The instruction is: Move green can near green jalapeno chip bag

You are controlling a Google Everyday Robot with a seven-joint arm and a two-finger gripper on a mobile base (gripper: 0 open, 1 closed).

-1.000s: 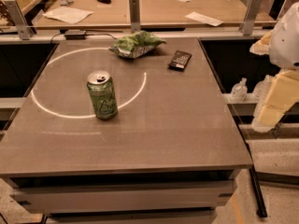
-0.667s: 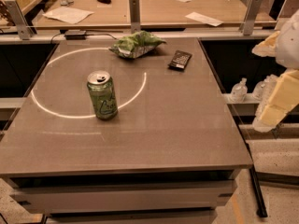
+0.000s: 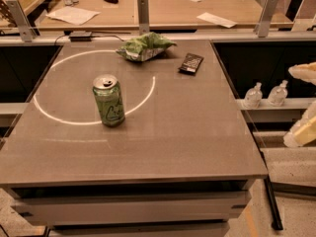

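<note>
Got the green can [image 3: 109,100] standing upright on the desk [image 3: 187,137], left of centre. Silver top and pull tab up, pale script on the side facing the camera. Sits on the near arc of a white ring [image 3: 146,92] marked on the desk top, with the base on the line.

Seeing the green jalapeno chip bag [image 3: 144,46] lying crumpled near the far edge of the desk. Behind and slightly right of the can, well apart from it, on the ring's far arc.

Also seeing a flat black packet [image 3: 191,63] to the right of the bag, near it but not touching.

Placing the end effector [image 3: 301,132] at the right edge of the view. Off the desk, beyond its right side, pale and only partly in frame. Well apart from both can and bag, touching neither. It's wide open.

Noting two small clear bottles [image 3: 253,95] side by side on a low ledge right of the desk. Behind the desk, a wooden table [image 3: 163,14] with loose papers [image 3: 74,15].
</note>
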